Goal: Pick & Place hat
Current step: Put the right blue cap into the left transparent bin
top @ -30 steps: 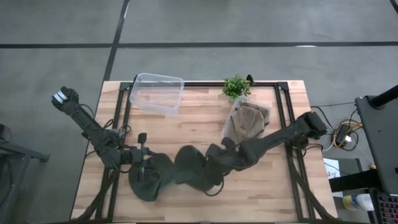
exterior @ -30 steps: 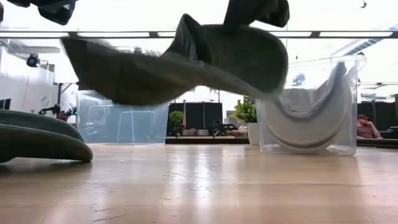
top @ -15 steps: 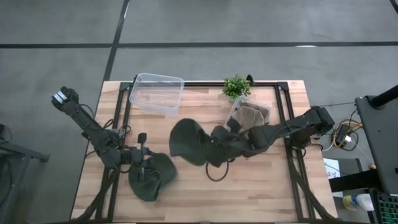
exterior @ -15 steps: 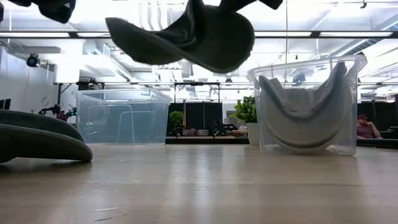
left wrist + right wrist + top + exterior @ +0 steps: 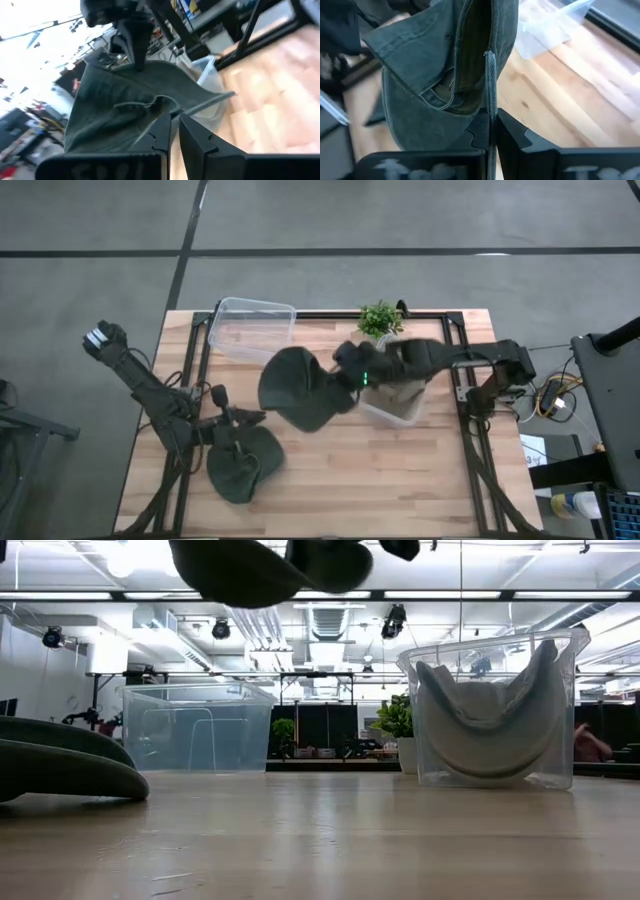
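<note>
We see a pale wooden tabletop (image 5: 400,470) of lengthwise planks, framed by black rails, standing on a grey concrete floor (image 5: 400,215) crossed by dark seams. In the low view the room behind is a bright hall with strip lights on the ceiling.

Two clear plastic bins stand toward the far edge: an empty rectangular one (image 5: 252,330) on the left, and another (image 5: 492,710) on the right with a tan cap (image 5: 490,735) curled inside it. A small green potted plant (image 5: 379,319) stands just beside that second bin.

The right arm reaches across the middle of the tabletop, and its claw (image 5: 490,131) is clenched on a dark olive cap (image 5: 298,388), a soft, washed-denim thing with stitched seams, pinched by a fold of its fabric. The cap hangs in the air well above the wood, between the two bins; its long axis runs roughly left to right, with the broad rounded end toward the empty bin.

A second dark olive cap (image 5: 240,464) lies flat on the near left of the tabletop. The left claw (image 5: 235,420) sits just beside it, fingers nearly together and gripping nothing.
</note>
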Tool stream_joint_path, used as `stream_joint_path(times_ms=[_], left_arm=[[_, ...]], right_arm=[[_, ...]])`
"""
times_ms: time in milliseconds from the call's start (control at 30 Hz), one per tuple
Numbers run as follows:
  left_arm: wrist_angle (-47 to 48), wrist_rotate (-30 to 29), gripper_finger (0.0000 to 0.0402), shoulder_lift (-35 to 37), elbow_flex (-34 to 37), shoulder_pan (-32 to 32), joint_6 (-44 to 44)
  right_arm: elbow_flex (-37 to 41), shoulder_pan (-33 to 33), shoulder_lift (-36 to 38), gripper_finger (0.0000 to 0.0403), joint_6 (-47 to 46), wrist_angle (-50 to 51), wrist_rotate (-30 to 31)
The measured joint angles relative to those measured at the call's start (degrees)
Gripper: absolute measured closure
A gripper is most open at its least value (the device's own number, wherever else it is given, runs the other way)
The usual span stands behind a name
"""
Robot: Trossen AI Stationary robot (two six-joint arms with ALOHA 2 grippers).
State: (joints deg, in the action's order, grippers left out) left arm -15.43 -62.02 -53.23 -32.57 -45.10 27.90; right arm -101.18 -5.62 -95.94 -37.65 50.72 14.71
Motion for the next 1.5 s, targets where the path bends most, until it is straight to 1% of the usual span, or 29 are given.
stream_joint_path(times_ms=[100, 200, 367, 433, 533, 600, 767, 900, 1033, 1133, 1233, 1500], left_arm=[[5.98, -1.26, 0.0371, -2.55, -4.53, 0.0, 0.84], [12.57, -1.86, 0.0371, -5.92, -9.66, 0.0, 1.7], [21.08, -8.37, 0.0371, -13.15, -17.72, 0.0, 4.92], [24.58, -10.02, 0.0371, -15.87, -20.46, 0.02, 5.61], [30.07, -10.25, 0.0371, -19.66, -23.8, 0.14, 5.25], [32.1, -10.23, 0.0371, -21.72, -25.44, 0.42, 3.6], [36.4, -9.2, 0.0371, -24.99, -27.47, 1.79, 0.51], [40.09, -9.36, 0.0371, -25.79, -29.32, 3.34, -3.29], [47.05, -4.48, 0.0371, -26.55, -31.98, 4.71, -11.18], [51.22, -4.2, 0.0368, -27.21, -33.96, 5.44, -14.83], [51.92, -3.11, 0.0351, -28.01, -34.47, 5.52, -15.34], [51.95, -3.2, 0.0274, -29.17, -34.65, 5.64, -16.06]], right_arm=[[-2.03, 3.45, 0.0, 0.039, -1.2, 0.02, -4.83], [-2.91, 6.56, 0.0, 0.039, -1.85, 0.94, -6.95], [-3.33, 11.35, -1.55, 0.039, -3.5, 4.5, -13.0], [-3.29, 12.75, -2.34, 0.039, -3.8, 4.9, -15.84], [-3.16, 14.0, -3.63, 0.039, -4.29, 4.98, -20.24], [-3.16, 14.3, -4.43, 0.039, -4.39, 4.95, -21.85], [-3.62, 14.24, -6.17, 0.039, -3.84, 6.11, -22.86], [-3.62, 13.93, -6.45, 0.039, -2.69, 6.09, -23.16], [-3.62, 13.75, -6.46, 0.039, -2.45, 6.09, -23.77], [-3.62, 13.76, -6.45, 0.039, -2.42, 6.07, -23.84], [-3.62, 13.76, -6.45, 0.039, -2.4, 6.09, -23.83], [-3.6, 13.76, -6.47, 0.039, -2.17, 6.04, -23.87]])
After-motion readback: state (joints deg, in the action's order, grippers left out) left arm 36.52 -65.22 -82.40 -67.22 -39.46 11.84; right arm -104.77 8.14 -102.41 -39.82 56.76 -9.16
